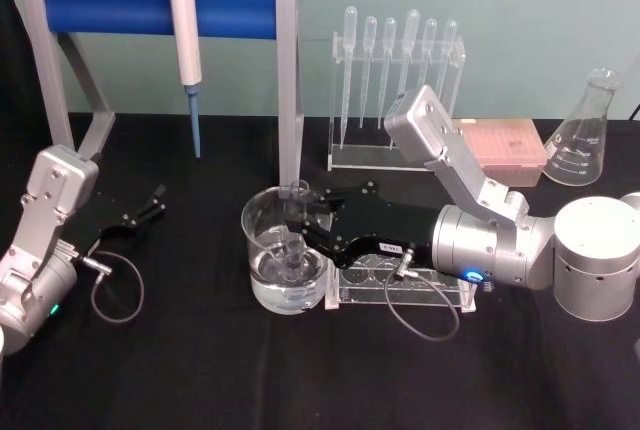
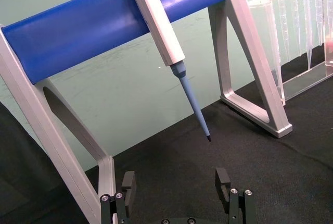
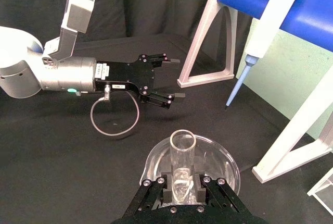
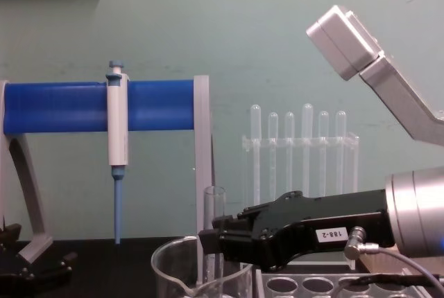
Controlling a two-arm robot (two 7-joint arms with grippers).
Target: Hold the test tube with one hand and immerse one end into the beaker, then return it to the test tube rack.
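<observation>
Wide black counter here, with the big blue-barred stand at the back left. The right gripper reaches in from the right, level over the clear rack and out above the beaker. The left gripper sits low on the left, well apart, fingers spread wide with nothing between them. The beaker stands just left of the rack, water pooled in its bottom. And the test tube: upright, pinched between the right gripper's fingers partway down, open rim poking above them, rounded end down inside the beaker at the water.
</observation>
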